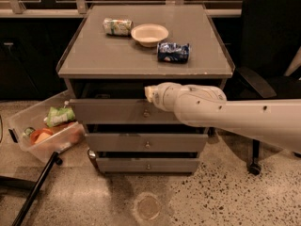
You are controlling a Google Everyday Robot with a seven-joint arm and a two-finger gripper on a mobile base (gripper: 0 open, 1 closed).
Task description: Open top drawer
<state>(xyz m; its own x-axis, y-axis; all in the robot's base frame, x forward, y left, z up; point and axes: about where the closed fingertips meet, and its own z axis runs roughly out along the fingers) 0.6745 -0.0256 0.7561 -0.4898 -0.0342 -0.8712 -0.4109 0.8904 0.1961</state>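
In the camera view, the top drawer (110, 111) is sitting in the middle of the frame, right under the counter (94, 60). It is looking pulled out a little bit, because a dark gap is showing above its front. Its small round knob (146, 112) is peeking out just below the tip of the arm (225, 114). The white arm is reaching in from the right side of the frame. The gripper (150, 93) is sitting at its tip, just above the knob and near the top edge of the drawer front. The gripper is closed, but I cannot tell if it is holding anything.

The two smaller drawers (146, 144) are sitting below. A bowl (149, 33) and a blue can (173, 52) are lying on the counter near the top of the frame. A clear bin (23, 121) is standing at the lower left, close to the drawer's left corner.

I think the drawer is standing still. To open it well, the gripper should be holding on tight and pulling straight out toward the bottom of the frame, slowly and not sideways, so the drawer is not jamming or bumping that bin
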